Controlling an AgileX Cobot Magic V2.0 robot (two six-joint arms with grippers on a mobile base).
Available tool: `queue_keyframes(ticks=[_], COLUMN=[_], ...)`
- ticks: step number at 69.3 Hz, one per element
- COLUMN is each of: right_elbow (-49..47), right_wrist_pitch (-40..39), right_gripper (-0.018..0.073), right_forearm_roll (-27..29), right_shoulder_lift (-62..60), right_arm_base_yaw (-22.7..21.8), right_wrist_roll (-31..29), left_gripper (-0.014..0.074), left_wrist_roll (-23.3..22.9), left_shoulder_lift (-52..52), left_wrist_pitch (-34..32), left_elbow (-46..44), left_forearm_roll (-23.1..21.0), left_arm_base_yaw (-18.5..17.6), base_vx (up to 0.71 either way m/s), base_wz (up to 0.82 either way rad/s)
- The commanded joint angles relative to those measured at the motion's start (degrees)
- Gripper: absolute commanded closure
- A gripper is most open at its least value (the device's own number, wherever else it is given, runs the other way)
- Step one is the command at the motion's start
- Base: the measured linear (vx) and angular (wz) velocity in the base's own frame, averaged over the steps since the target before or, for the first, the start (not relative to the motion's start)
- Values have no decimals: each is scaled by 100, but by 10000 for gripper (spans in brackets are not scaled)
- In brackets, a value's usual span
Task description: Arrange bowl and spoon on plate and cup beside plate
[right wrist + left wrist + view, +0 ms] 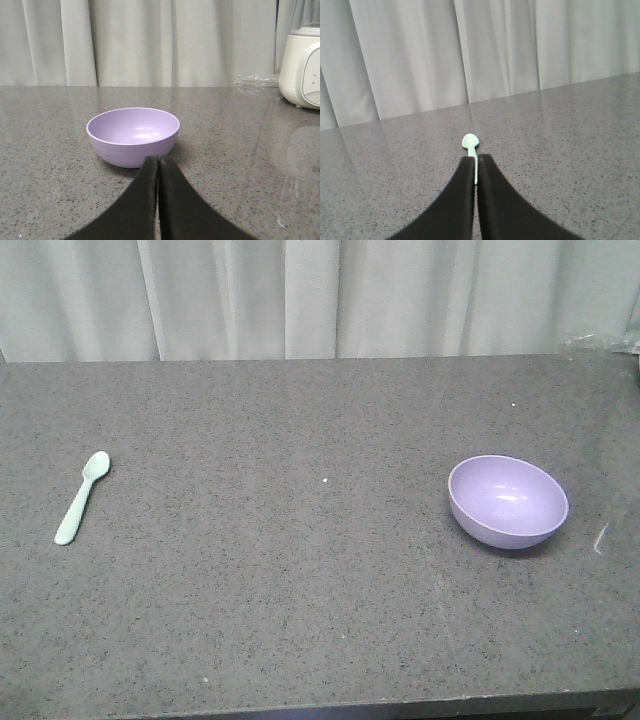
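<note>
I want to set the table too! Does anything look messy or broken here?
Nothing is spilled or broken. The bowl stands upright and the spoon lies flat, far apart. Only some crumpled clear plastic sits at the back.

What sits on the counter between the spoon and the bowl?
In the front-facing view, only grey countertop with one tiny white speck lies between them. The spoon is at far left and the bowl at right.

Front view high above countertop, sharing spoon with low left wrist, bowl with right
</note>
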Motion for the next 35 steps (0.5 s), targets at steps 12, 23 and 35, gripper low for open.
queue_keyframes(ticks=[12,23,35], right_elbow=[23,23,23], right_wrist_pitch=[-416,-416,-416], right_gripper=[565,565,565], right_forearm_roll=[-15,-15,-15], right_shoulder_lift=[-57,-57,-57], right_arm_base_yaw=[-28,-28,-28], right_wrist_roll=[-3,-3,-3], left_gripper=[603,603,603], left_wrist_roll=[0,0,0], left_shoulder_lift=[-83,-83,-83], left_wrist_pitch=[-428,-428,-428], left_elbow=[-47,-47,-47], left_forearm_roll=[-41,-41,-41], left_arm_base_yaw=[15,15,15], base_vx=[0,0,0], base_wz=[0,0,0])
